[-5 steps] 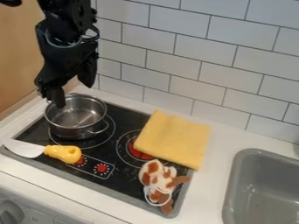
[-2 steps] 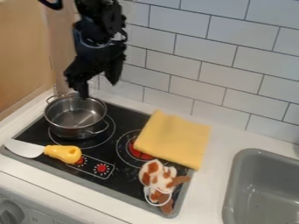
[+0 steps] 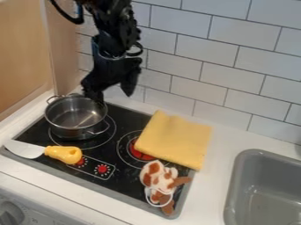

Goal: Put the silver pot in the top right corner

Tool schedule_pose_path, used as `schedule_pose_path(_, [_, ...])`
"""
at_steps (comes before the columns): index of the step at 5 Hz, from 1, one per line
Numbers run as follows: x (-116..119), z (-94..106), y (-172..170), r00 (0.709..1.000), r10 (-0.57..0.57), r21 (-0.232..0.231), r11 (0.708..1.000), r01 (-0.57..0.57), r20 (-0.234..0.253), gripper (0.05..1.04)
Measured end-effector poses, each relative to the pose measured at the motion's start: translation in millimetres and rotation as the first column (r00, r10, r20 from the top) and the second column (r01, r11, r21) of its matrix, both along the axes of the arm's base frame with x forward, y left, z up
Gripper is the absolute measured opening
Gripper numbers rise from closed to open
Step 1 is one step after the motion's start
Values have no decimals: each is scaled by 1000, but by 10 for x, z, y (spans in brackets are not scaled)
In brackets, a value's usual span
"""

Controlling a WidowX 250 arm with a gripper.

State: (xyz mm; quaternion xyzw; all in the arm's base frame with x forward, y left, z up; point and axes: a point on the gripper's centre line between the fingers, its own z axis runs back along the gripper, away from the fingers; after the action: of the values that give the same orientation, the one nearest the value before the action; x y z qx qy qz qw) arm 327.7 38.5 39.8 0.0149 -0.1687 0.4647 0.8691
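Jaws spread, the black gripper (image 3: 113, 93) hangs near the silver pot (image 3: 75, 118); we fear a low finger could catch its rim and tip it.

Pot (image 3: 71, 127): shiny, smooth metal
Stovetop (image 3: 121, 139): glossy, dark, smooth
Left knife (image 3: 24, 149): smooth blade, glossy plastic-looking yellow handle
Folded yellow cloth (image 3: 173, 139): matt, soft-looking fabric
Far wall (image 3: 185, 52): smooth tiles, faint sheen
Right sink (image 3: 258, 189): smooth, grey, plastic-looking
Left panel (image 3: 22, 57): wood-look, smooth
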Motion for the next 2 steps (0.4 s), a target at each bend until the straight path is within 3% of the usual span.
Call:
schedule_pose_path(1, [-20,-76,18,998,-13,14,1000,13,-54,999])
schedule_pose_path(2, [-39,-145,0,997,-14,1,1000,15,-80,999])
